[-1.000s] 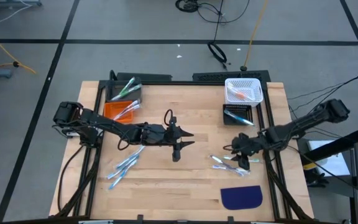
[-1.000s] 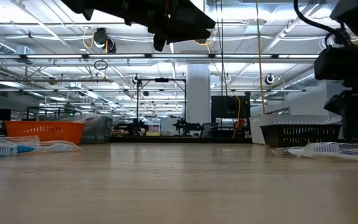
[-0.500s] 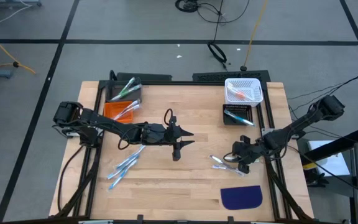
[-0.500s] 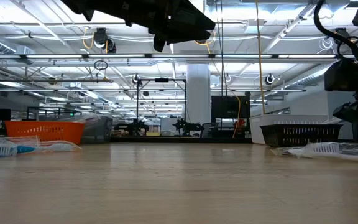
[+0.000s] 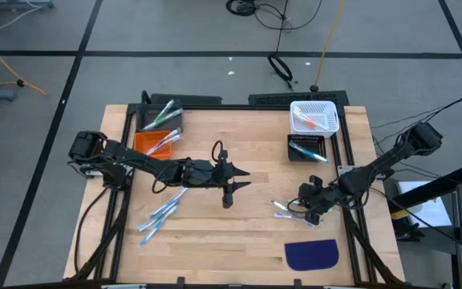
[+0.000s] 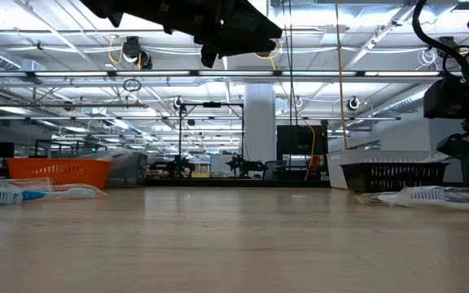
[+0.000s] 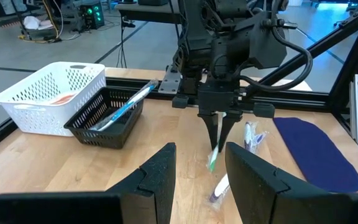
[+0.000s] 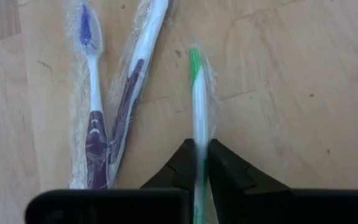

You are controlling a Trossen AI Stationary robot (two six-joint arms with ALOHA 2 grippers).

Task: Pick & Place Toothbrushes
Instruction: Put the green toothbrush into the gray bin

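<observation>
Wooden worktop [image 5: 239, 233] beside the blue mat [image 5: 311, 254]: my right claw [image 8: 199, 163] pinches a wrapped green toothbrush [image 8: 196, 106]; the slick wrap might slip when lifting.

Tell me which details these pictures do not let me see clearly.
- Right tool, right wrist view: its fingers hide the green toothbrush handle's lower part.
- High view: bristles of the toothbrushes in the white basket are too small to see.
- Low view: the right arm is cut off by the edge; the grip is out of frame.
</observation>
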